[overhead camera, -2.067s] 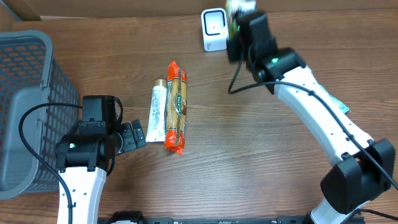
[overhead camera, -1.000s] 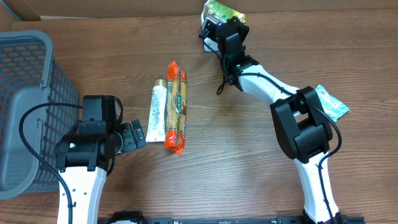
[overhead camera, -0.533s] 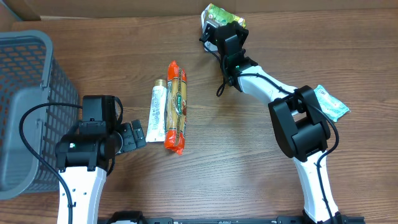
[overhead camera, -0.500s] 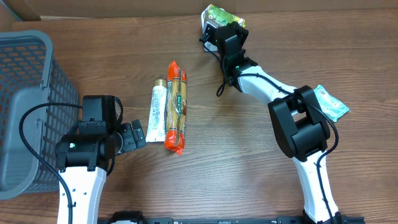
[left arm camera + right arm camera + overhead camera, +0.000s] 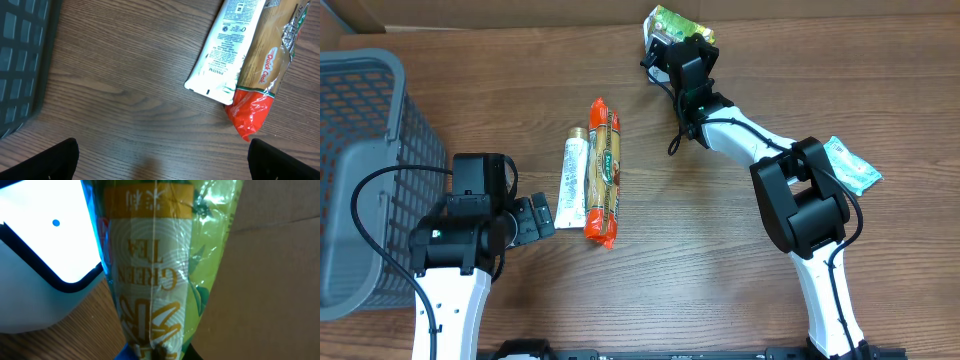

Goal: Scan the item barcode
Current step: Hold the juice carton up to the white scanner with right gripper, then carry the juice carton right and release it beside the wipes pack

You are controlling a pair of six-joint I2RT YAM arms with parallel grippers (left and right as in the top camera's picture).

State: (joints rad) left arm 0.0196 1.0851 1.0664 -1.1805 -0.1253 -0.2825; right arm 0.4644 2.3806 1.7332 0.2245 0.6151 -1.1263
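The item is a green tea packet [image 5: 677, 19], green and yellow. My right gripper [image 5: 674, 37] is shut on its lower end at the table's back edge. In the right wrist view the packet [image 5: 155, 265] hangs directly beside the white scanner [image 5: 40, 280] and overlaps the right edge of its black-rimmed window. The gripper [image 5: 159, 356] pinches the packet at the frame's bottom. From overhead, only a sliver of the scanner [image 5: 649, 44] shows past the arm. My left gripper [image 5: 536, 218] rests open above bare wood, left of the other items, its fingertips [image 5: 57, 160] wide apart.
A white tube [image 5: 574, 180] and an orange-red noodle pack [image 5: 603, 172] lie side by side in the middle. A grey mesh basket [image 5: 365, 150] fills the left edge. A small green-white sachet [image 5: 850, 165] lies at the right. Cardboard [image 5: 270, 270] stands behind the scanner.
The right arm has carried the packet left, from beside the scanner to in front of it. Over the last second it has barely shifted. The left arm is still.
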